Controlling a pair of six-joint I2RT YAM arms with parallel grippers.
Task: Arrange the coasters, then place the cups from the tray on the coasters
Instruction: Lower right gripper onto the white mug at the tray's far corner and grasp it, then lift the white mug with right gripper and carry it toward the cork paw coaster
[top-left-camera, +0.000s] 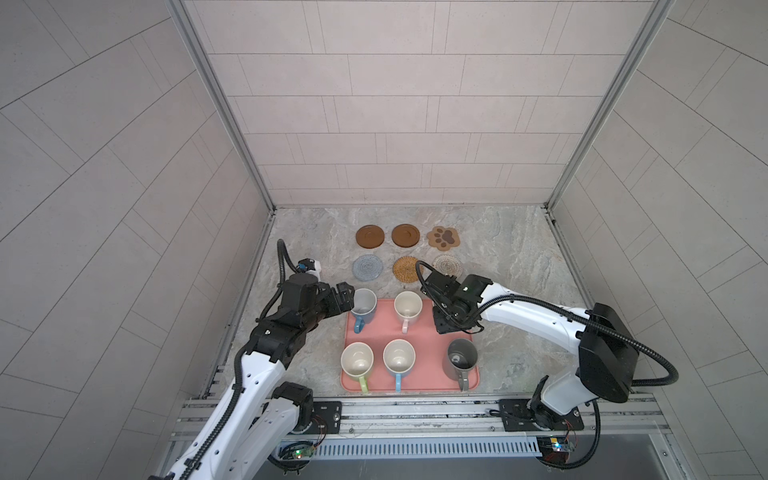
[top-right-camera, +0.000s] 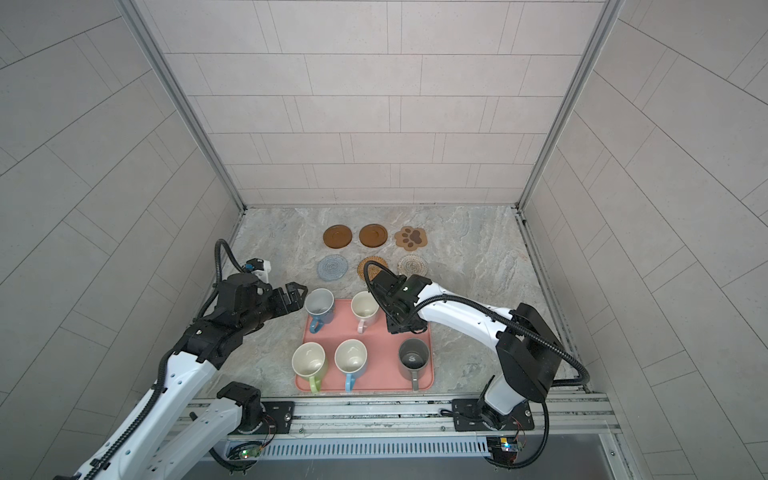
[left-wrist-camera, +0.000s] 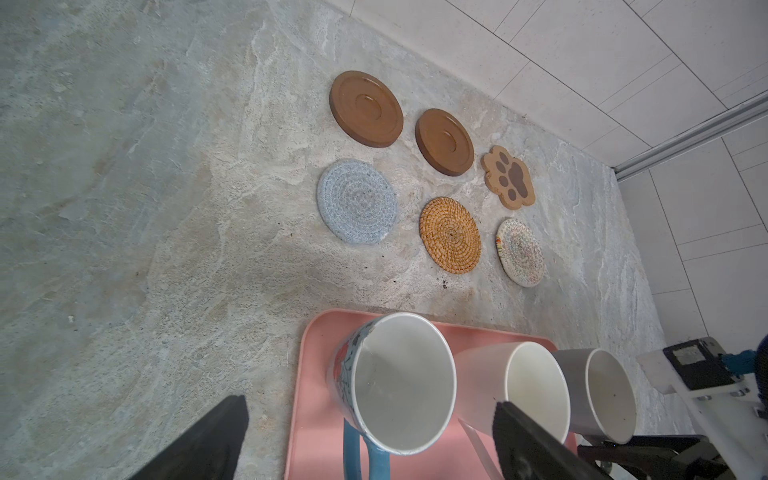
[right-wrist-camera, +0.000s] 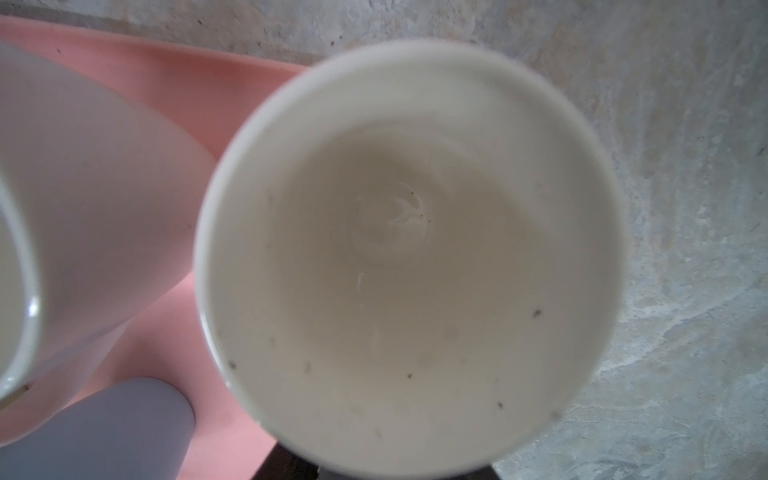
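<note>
Marble surface (top-left-camera: 498, 257); our left hand (top-left-camera: 348, 297) gapes empty beside the blue mug (top-left-camera: 363, 301), and we cannot tell whether our right hand (top-left-camera: 444, 324) grips the grey mug (left-wrist-camera: 598, 395)

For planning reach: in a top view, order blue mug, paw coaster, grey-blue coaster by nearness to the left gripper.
1. blue mug, beside the left gripper.
2. grey-blue coaster, nearer row, left end.
3. paw coaster, far row, right end.

walls: pale tiled panels (top-left-camera: 395, 104) | surface: grey marbled tabletop (top-left-camera: 511, 249) | corners: aluminium posts (top-left-camera: 224, 108)
</note>
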